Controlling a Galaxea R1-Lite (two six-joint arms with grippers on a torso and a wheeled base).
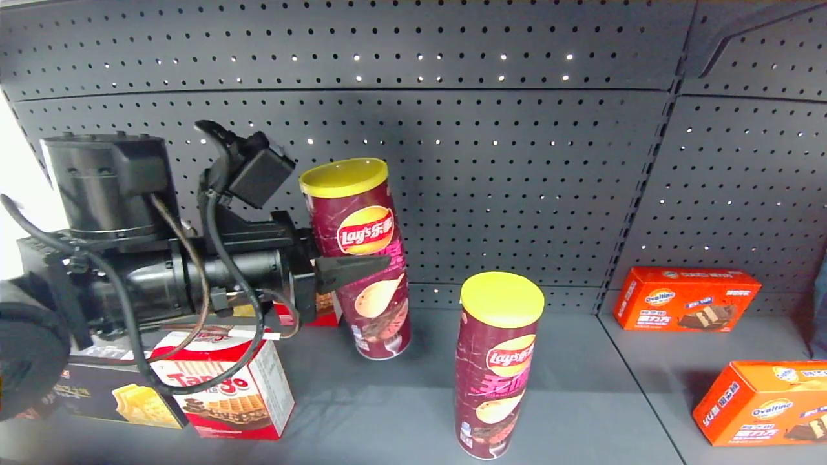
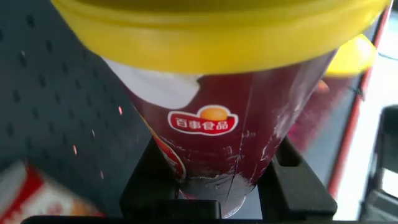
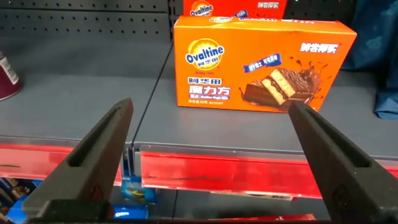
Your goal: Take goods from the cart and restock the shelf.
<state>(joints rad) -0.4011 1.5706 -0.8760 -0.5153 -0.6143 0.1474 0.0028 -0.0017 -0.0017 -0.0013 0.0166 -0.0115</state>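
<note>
Lower centre of the head view: a maroon cylindrical chip can with a yellow plastic lid (image 1: 497, 374) stands upright on the grey metal shelf (image 1: 387, 420), near its front. Lower left: a red-and-white cardboard wafer box (image 1: 226, 394) lies beside a dark box printed with yellow wafers (image 1: 110, 394). Lower right: an orange cardboard chocolate-wafer box (image 1: 762, 400) lies at an angle.

The right gripper (image 3: 211, 162) hangs before the shelf's red price rail (image 3: 249, 165), jaws spread wide and holding nothing, facing the orange box.

Mid-frame left: the left gripper (image 1: 371, 268) reaches in horizontally, its jaws clamped on the middle of a second maroon chip can with a yellow lid (image 1: 362, 213). This can is tilted, lid leaning toward frame left, base low over the shelf; contact with the shelf cannot be determined.

Farther right: a second orange wafer box (image 1: 685, 298) lies against the dark perforated back panel (image 1: 452, 129).
</note>
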